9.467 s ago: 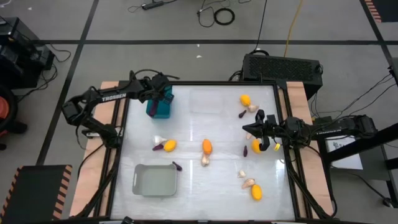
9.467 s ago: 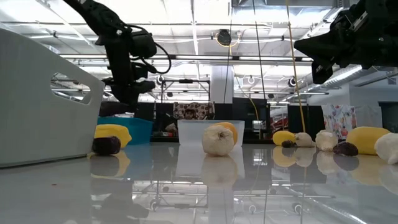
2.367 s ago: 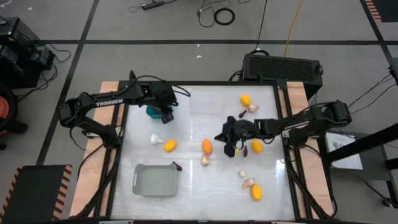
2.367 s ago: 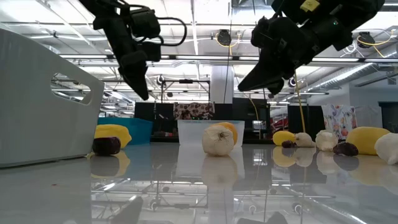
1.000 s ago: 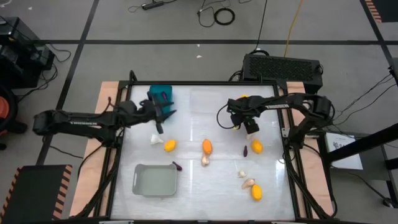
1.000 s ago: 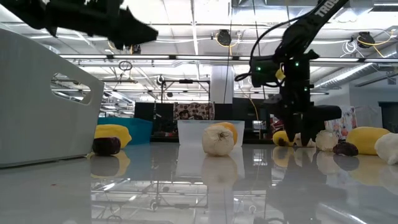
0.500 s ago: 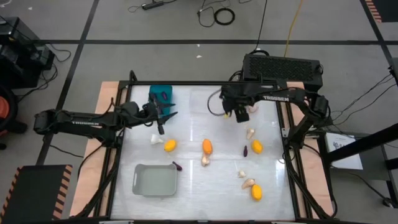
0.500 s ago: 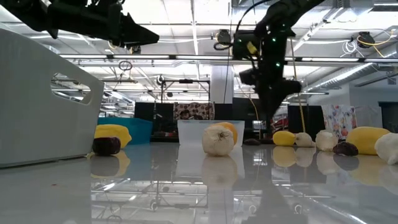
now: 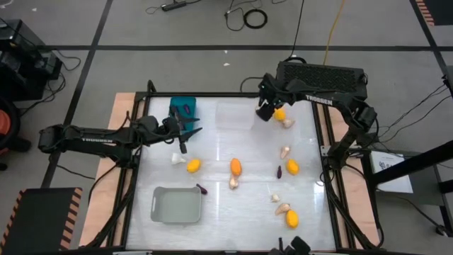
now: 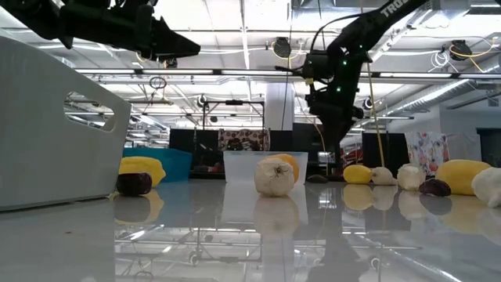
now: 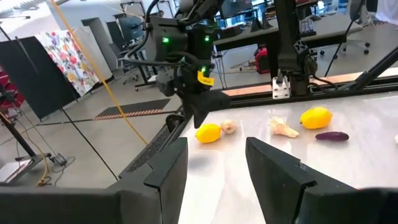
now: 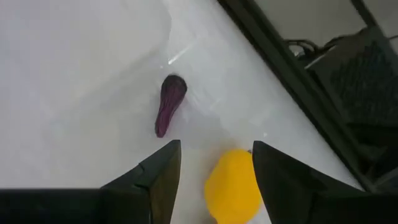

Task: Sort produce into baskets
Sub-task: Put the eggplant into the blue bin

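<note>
My right gripper [image 12: 214, 163] hangs empty, jaws parted, above a purple eggplant beside a yellow oval [image 12: 233, 182], near the clear basket [image 9: 234, 115]. I should drop straight, straddle only the eggplant. My left gripper [image 11: 216, 160] waits, also open, near the teal basket [image 9: 182, 108].

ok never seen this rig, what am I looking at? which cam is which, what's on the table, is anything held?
Two dark robot arms work at a white table. One camera looks straight down, one sits at table height, one rides each wrist. Toy produce lies scattered: yellow ovals, small purple eggplants, pale garlic bulbs. Three bins: a teal bin with an eggplant inside, a clear bin, a grey bin. The left gripper hangs open beside the teal bin, holding nothing. The right gripper is at the far edge, open over a purple eggplant, with a yellow oval just to its right.
</note>
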